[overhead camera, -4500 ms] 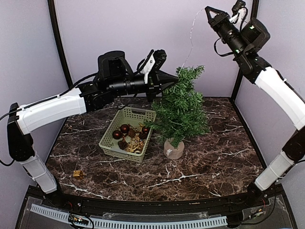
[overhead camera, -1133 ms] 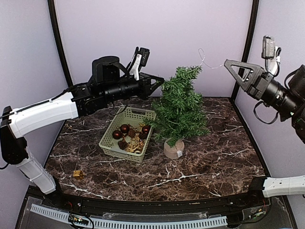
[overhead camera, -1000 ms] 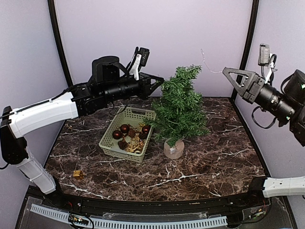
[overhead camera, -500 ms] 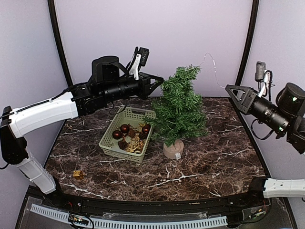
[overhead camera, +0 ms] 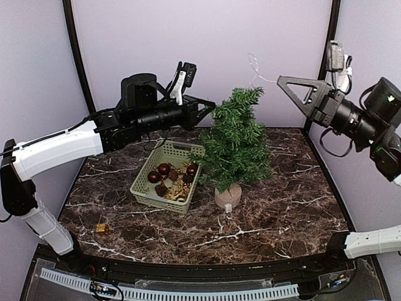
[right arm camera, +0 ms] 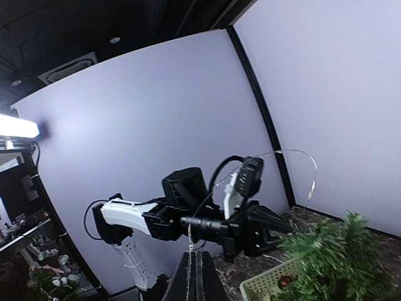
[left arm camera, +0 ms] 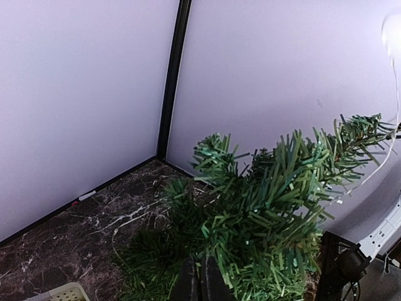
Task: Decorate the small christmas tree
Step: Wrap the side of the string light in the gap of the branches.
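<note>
The small green artificial fir tree (overhead camera: 238,144) is stood mid-way along the dark marble table (overhead camera: 282,213), just right of the pale green plastic basket (overhead camera: 145,182), where dark red baubles (overhead camera: 164,169) lie unhung. Decoration is judged barely begun. Only a thin wire light string (right arm camera: 285,150), pinched by the right end effector (overhead camera: 282,80), reaches the treetop, and the left end effector (overhead camera: 210,110) is closed among upper branches.

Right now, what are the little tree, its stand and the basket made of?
The tree looks plastic: flat, stiff green needles. Its stand seems pale, matte wood, though that is unsure. The basket looks like pale green plastic, with moulded slots.
</note>
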